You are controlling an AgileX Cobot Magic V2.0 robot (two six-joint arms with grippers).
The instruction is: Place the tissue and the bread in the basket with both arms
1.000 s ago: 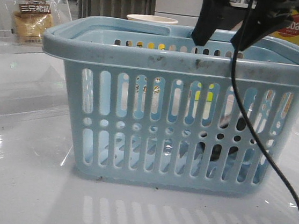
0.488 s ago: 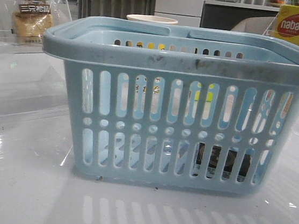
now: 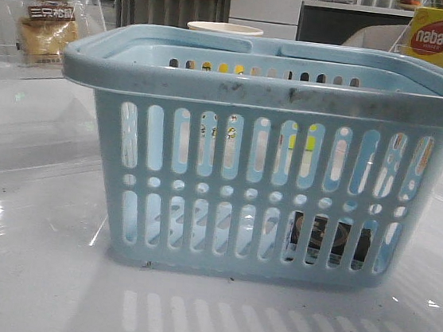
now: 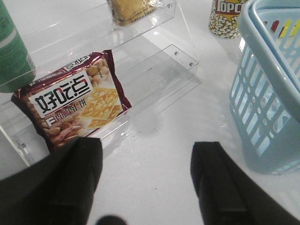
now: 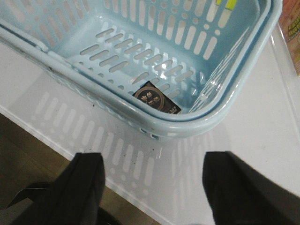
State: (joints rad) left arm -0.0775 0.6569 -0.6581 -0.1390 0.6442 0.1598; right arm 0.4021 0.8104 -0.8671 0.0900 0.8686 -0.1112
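Tissue in the basket, bread on its shelf, both my end effectors open and empty.

The tissue (image 5: 157, 99) lies flat in a corner of the light-blue basket (image 3: 270, 87) on the white worktop (image 3: 33, 273). The bread (image 3: 47, 30) sits on a clear shelf (image 4: 154, 61). My left end effector (image 4: 147, 183) and right end effector (image 5: 152, 187) hang spread.
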